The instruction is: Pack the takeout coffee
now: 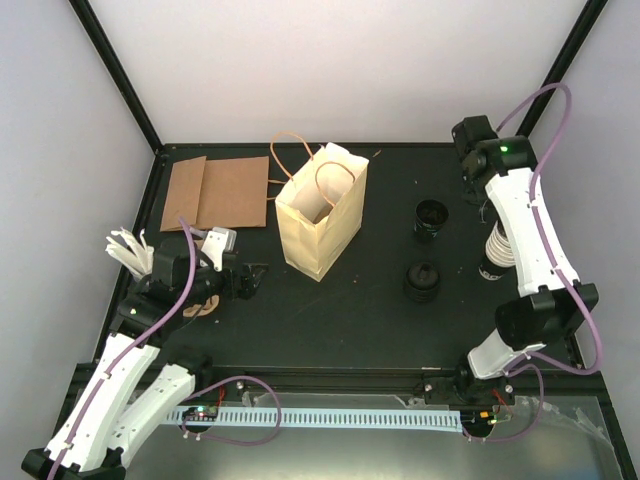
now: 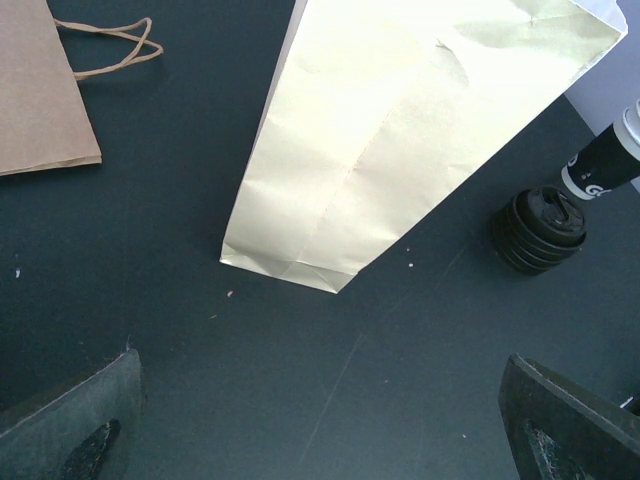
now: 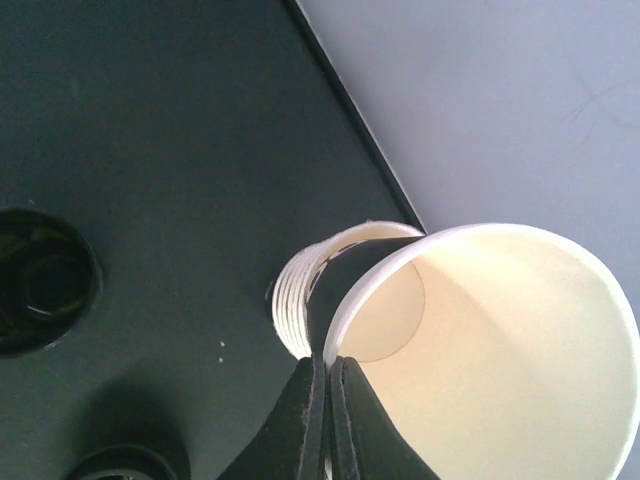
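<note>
Black desk (image 1: 350, 330) carries everything, with both arm bases at its near edge.

Cream paper bag (image 1: 318, 218): upright, mouth open, loop handles up, standing far of centre. The left wrist view shows its creased side panel and its folded bottom edge resting on the desk.

Brown paper bag (image 1: 215, 192): lying flat at far left, just beside the cream paper bag, handles pointing toward it. Whether the two touch, cannot tell.

Left tool (image 2: 320, 425): released. Its fingers are spread to either edge of its own view with nothing between them. It sits low at near left, aimed at the base of the cream paper bag and apart from it.

Right tool (image 3: 328, 370): clenched, pinching the rolled rim of the takeout coffee cup (image 3: 500, 340). The cup is cream-white and empty inside, its mouth toward the wrist camera. It is held off the desk at the far right and partly covers the stack of cups (image 3: 295, 300) in that view. In the top view the cup is hidden under the right arm. It is well apart from the cream paper bag.

Stack of cups: nested rims, standing on the desk close to the right edge.

Far lid pile (image 1: 432, 218) and near lid pile (image 1: 422, 280): small, round and black, between the cream paper bag and the stack of cups.
</note>
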Robot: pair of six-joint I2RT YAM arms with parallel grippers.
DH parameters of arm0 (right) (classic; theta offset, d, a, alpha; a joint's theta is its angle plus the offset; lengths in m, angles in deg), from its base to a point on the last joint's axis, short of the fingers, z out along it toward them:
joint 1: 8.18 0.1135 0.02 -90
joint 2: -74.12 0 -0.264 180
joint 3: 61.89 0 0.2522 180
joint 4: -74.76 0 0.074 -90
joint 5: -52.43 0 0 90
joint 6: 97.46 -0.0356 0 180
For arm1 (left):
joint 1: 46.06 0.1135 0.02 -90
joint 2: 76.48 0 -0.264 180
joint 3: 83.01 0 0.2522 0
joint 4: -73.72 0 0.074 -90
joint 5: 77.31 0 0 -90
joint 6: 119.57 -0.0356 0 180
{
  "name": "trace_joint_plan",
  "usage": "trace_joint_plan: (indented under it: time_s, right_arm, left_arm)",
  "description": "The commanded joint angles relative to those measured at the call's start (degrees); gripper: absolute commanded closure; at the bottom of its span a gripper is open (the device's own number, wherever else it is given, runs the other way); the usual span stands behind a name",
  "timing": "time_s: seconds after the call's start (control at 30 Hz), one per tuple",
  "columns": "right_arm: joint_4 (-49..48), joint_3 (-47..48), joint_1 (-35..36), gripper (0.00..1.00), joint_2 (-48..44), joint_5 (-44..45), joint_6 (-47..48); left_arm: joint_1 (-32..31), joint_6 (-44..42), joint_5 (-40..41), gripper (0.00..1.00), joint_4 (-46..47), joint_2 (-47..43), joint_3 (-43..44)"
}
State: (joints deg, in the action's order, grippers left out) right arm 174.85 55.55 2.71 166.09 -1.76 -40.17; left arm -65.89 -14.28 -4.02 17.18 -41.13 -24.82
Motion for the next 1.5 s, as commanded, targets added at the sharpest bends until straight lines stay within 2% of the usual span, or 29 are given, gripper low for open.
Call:
trace_joint_plan:
  time_s: [0.0, 0.4, 0.63, 0.7, 0.77, 0.9, 1.0, 1.13, 1.3, 1.47]
  right_arm:
    - [0.76, 5.04, 0.1, 0.99, -2.65, 2.4, 0.86]
    - [0.75, 17.17, 0.09, 0.98, -6.71, -1.32, 7.65]
    - [0.52, 18.11, 0.07, 0.98, -8.74, -3.63, 8.61]
    - [-0.44, 18.13, 0.09, 0.99, -9.24, -7.38, 10.05]
    - [-2.56, 17.75, 0.07, 0.99, -10.31, -16.22, 12.93]
    - [-9.59, 10.64, 0.15, 0.99, -14.1, -36.23, 17.29]
    - [-13.07, 2.7, 0.89, 0.99, -18.08, -42.07, 15.27]
    - [-17.47, -10.58, 6.31, 0.98, -24.17, -43.61, 13.79]
    - [-21.89, -26.13, 16.59, 0.98, -29.39, -41.56, 11.14]
    - [-27.42, -36.4, 27.17, 0.98, -30.18, -36.94, 6.36]
  left_arm:
    - [0.24, -0.34, -0.08, 0.01, 0.89, -0.2, 0.14]
    - [0.24, -0.44, -0.45, 0.01, 0.93, 0.12, 0.11]
    - [0.24, -0.44, -0.6, 0.01, 0.91, 0.41, 0.16]
    - [0.24, -0.52, -0.68, 0.01, 0.88, 0.47, 0.22]
    - [0.24, -0.52, -0.78, 0.01, 0.89, 0.51, 0.22]
    - [0.24, -0.55, -0.92, 0.01, 0.94, 0.54, 0.21]
    - [0.24, -0.59, -0.95, 0.01, 0.93, 0.53, 0.22]
    - [0.24, -0.6, -0.95, 0.01, 0.94, 0.75, 0.18]
    - [0.24, -0.68, -1.04, 0.01, 1.07, 0.9, 0.22]
    - [0.26, -0.7, -1.09, 0.01, 1.08, 0.95, 0.25]
